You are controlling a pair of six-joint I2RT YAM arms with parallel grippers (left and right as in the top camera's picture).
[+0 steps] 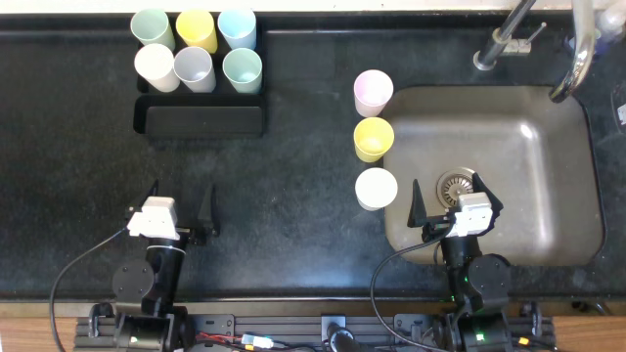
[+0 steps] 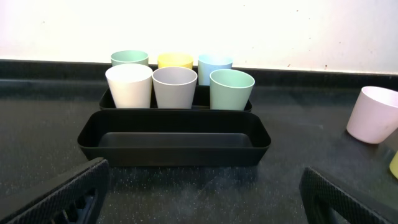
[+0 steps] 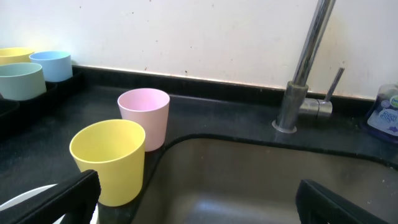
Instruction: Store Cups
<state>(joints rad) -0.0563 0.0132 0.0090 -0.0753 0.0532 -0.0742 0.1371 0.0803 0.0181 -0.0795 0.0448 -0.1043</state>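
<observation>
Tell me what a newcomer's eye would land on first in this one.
Six pastel cups stand packed in a black tray at the counter's far left, with an empty black tray just in front of it. A pink cup, yellow cup and white cup line the sink's left rim. The left pincer and right pincer are open, holding nothing.

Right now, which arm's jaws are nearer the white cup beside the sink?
Right. The right arm holds its jaws over the sink, just beside the white cup; the left arm holds its jaws far across the counter, before the black tray.
</observation>
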